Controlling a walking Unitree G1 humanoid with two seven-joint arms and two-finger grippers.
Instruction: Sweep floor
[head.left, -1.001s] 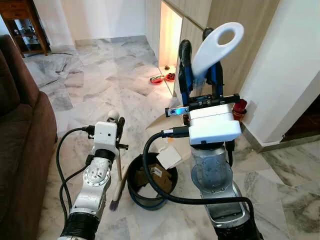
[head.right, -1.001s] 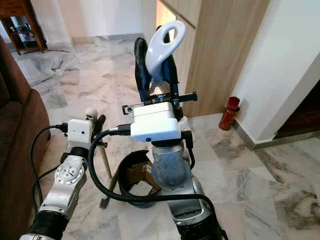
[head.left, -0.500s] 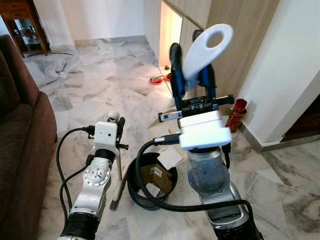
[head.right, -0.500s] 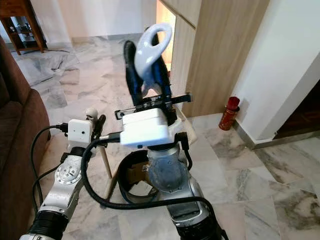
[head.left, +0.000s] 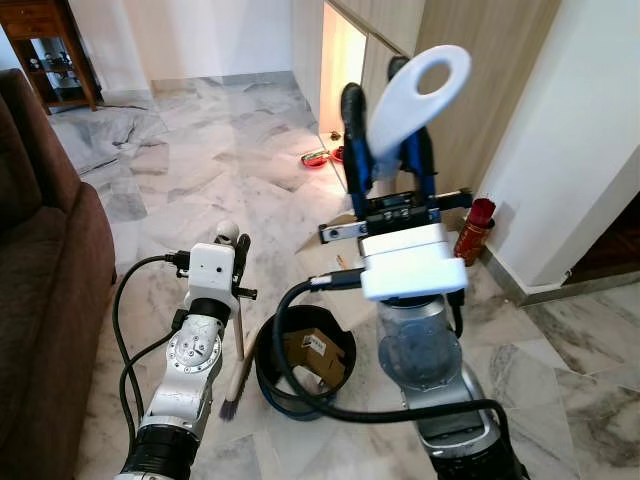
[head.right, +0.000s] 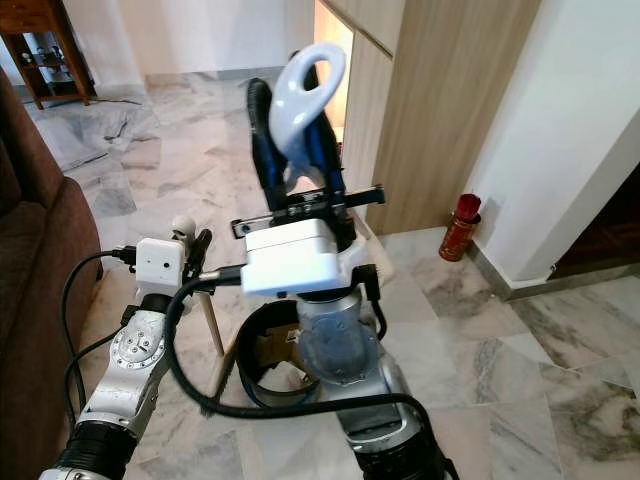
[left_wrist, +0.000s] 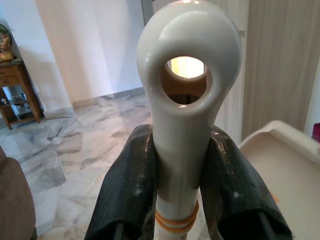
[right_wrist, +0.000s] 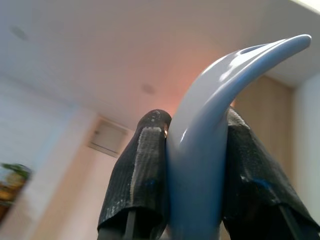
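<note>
while right end effector (head.left: 385, 150) clamps dustpan handle (head.left: 415, 95), left end effector (head.left: 232, 250) clamps brush (head.left: 238, 350), bin (head.left: 300, 375) between, sofa (head.left: 45, 290) beside

I see polished marble floor (head.left: 200, 150), glossy, grey-veined. The dustpan handle (head.left: 415, 95) in my right end effector (head.left: 385, 125) looks like smooth, shiny white plastic; the brush handle (left_wrist: 187, 100) in my left end effector (left_wrist: 182, 200) has the same gloss. The fingers (left_wrist: 127, 190) are matt black, finely ribbed, perhaps rubber. The cabinet (head.right: 440, 90) shows matt wood grain, the sofa (head.left: 40, 260) brown napped cloth, and the bin (head.left: 275, 385) dark plastic holding cardboard.
</note>
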